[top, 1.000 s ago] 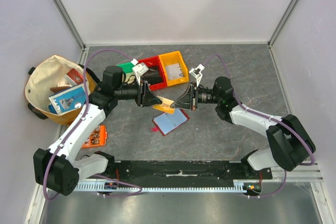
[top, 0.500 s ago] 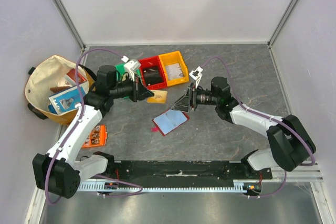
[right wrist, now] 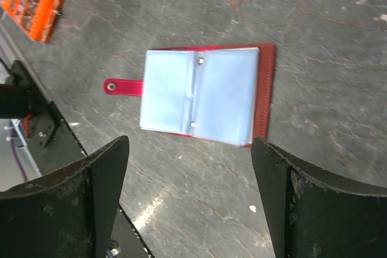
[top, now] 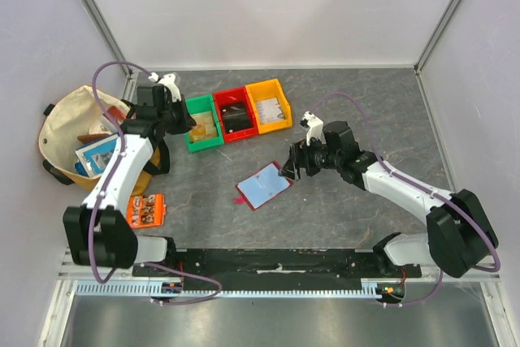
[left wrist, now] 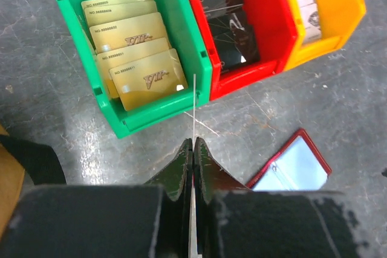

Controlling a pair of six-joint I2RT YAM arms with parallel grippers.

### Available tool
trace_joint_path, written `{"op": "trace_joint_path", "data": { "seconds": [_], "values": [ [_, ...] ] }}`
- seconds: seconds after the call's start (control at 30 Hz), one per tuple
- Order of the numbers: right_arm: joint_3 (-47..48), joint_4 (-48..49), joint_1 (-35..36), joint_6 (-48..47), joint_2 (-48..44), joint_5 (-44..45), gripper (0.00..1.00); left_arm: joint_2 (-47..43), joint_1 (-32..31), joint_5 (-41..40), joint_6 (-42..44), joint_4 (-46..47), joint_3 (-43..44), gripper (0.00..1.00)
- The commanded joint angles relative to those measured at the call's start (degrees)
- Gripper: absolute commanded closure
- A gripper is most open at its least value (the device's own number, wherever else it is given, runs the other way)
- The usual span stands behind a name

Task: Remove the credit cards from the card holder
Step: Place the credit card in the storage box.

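The card holder (top: 264, 185) lies open on the table, dark red with pale blue sleeves (right wrist: 202, 95) facing up and its tab to the left. My right gripper (top: 288, 170) hovers over its right end, open, with nothing between the fingers (right wrist: 190, 149). My left gripper (top: 177, 117) is at the near left side of the green bin (top: 203, 123). It is shut (left wrist: 194, 142) on a credit card (left wrist: 194, 101), seen edge-on as a thin pale line reaching over the edge of that bin. Several gold cards (left wrist: 130, 34) lie in the green bin.
A red bin (top: 236, 115) with dark cards and a yellow bin (top: 270, 106) with pale cards stand right of the green one. A cloth bag (top: 81, 136) of items sits at the far left. An orange packet (top: 146, 210) lies near the left arm's base.
The left arm swung back left with the gold card, from the table's middle to the green bin. The right gripper let go, opened wide and sank over the card holder.
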Motion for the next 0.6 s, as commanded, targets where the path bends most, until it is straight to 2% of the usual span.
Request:
{"op": "trace_joint_path", "data": {
  "seconds": [0.0, 0.1, 0.33, 0.57],
  "values": [
    [1.8, -5.7, -0.2, -4.6, -3.7, 7.2, 0.1, 6.6, 0.2, -3.5, -2.6, 1.1, 5.4, 0.98],
    [1.3, -6.5, -0.3, -5.1, -4.8, 7.9, 0.1, 12.1, 0.3, -4.9, -3.3, 1.7, 8.2, 0.98],
    [0.8, -7.1, -0.2, -5.1, -6.5, 8.3, 0.09, 23.2, 0.3, -1.1, -7.3, 5.4, 11.9, 0.96],
    [0.3, -7.2, -0.2, -4.8, -6.8, 8.0, 0.09, 26.7, 0.4, -0.7, -9.8, 9.7, 11.4, 0.93]
  ]
}}
